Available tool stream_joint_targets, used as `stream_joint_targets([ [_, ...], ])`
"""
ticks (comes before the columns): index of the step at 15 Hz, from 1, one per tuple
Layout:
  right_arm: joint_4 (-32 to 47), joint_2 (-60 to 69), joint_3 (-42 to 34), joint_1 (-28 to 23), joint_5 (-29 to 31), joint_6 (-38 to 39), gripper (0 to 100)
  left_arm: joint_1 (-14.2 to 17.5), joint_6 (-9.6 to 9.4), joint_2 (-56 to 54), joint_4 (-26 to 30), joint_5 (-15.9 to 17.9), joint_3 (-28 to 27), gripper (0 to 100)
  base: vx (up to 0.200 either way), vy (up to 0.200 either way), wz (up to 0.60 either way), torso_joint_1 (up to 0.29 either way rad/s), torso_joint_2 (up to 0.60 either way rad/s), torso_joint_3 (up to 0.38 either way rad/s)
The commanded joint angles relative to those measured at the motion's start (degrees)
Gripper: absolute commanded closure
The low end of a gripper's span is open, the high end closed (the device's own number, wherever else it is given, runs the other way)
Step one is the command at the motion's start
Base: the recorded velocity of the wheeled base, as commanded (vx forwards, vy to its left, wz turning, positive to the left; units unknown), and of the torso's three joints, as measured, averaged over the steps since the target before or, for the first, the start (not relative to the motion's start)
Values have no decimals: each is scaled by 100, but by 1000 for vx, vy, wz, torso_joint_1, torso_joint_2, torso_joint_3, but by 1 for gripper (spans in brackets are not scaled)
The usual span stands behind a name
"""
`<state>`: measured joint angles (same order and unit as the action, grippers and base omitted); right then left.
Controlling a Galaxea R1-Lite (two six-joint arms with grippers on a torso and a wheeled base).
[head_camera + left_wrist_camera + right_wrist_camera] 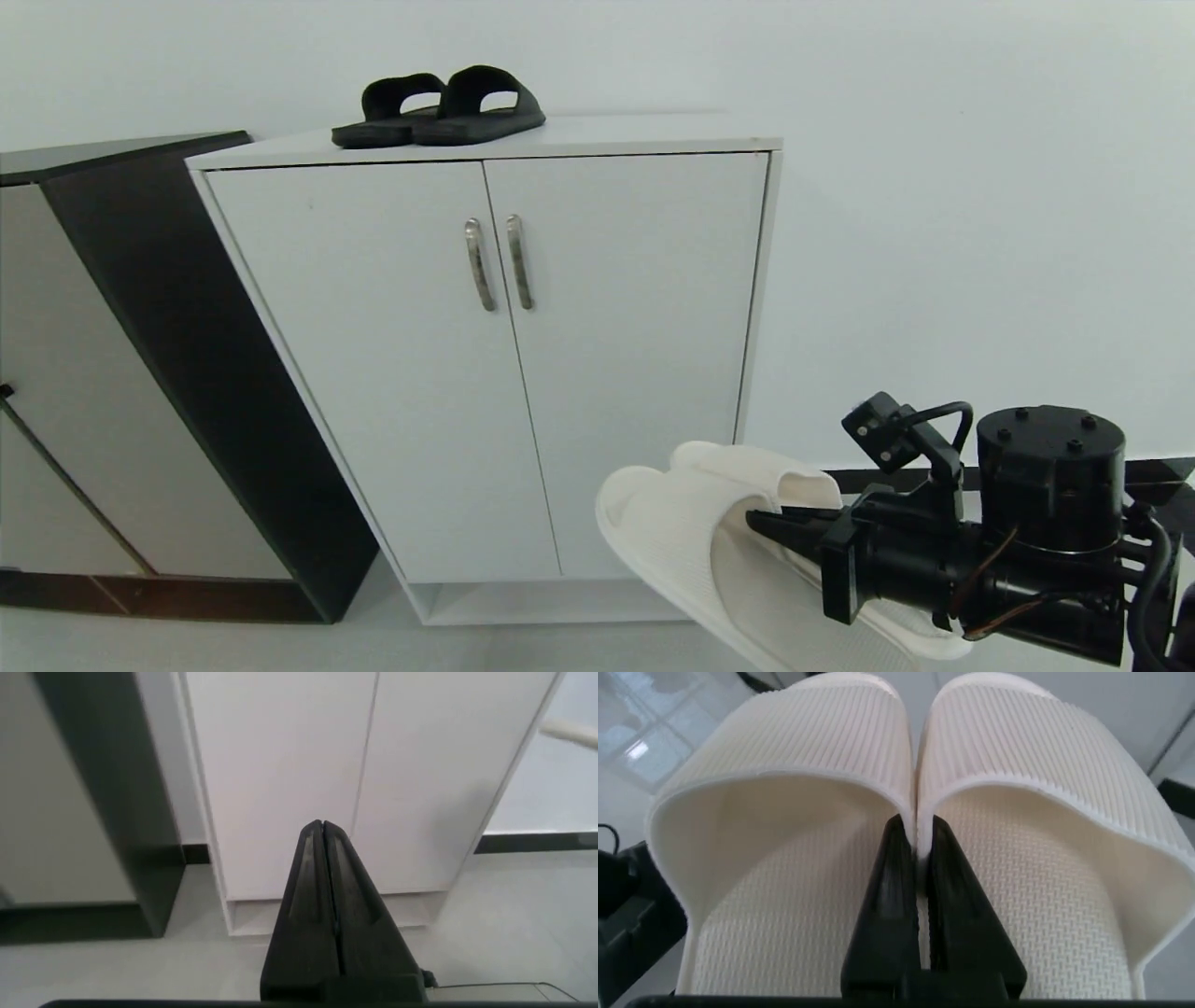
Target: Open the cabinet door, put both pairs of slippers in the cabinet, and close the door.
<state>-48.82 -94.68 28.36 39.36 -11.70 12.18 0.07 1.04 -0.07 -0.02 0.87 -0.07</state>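
The white cabinet [392, 392] fills the middle of the head view, both doors shut, its handles [479, 264] side by side at the seam. A dark unit [187, 373] stands against its 9 o'clock side. At 5 o'clock the white slippers [672, 532] hang before the right door's lower corner. The right wrist view shows the right fingers [892, 905] pinching their two inner strap edges together. The black slippers [439, 110] lie on the cabinet top at 11 o'clock. The left wrist view shows the left fingers [308, 887] pressed together, empty, facing the cabinet's foot.

No text, label, number or sign is readable on anything.
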Motion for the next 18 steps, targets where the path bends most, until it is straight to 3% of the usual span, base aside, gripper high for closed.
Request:
stream_joint_targets([
  [1,-57,-50,-58,-8,1,-5,100,1,2,7,2,1,7,100,0,0,0,0,0,0],
  [6,-57,-41,-129,1,-43,-242,100,1,2,7,2,1,7,100,0,0,0,0,0,0],
  [9,-101,-24,-199,1,-130,-286,100,1,2,7,2,-7,-1,100,200,0,0,-2,4,6],
  [17,-268,196,-339,115,-385,-295,100,1,-112,7,11,72,-1,100,0,0,0,0,0,0],
  [18,-268,205,-339,124,-385,-295,100,1,-323,7,20,89,-1,0,0,0,0,0,0,0],
])
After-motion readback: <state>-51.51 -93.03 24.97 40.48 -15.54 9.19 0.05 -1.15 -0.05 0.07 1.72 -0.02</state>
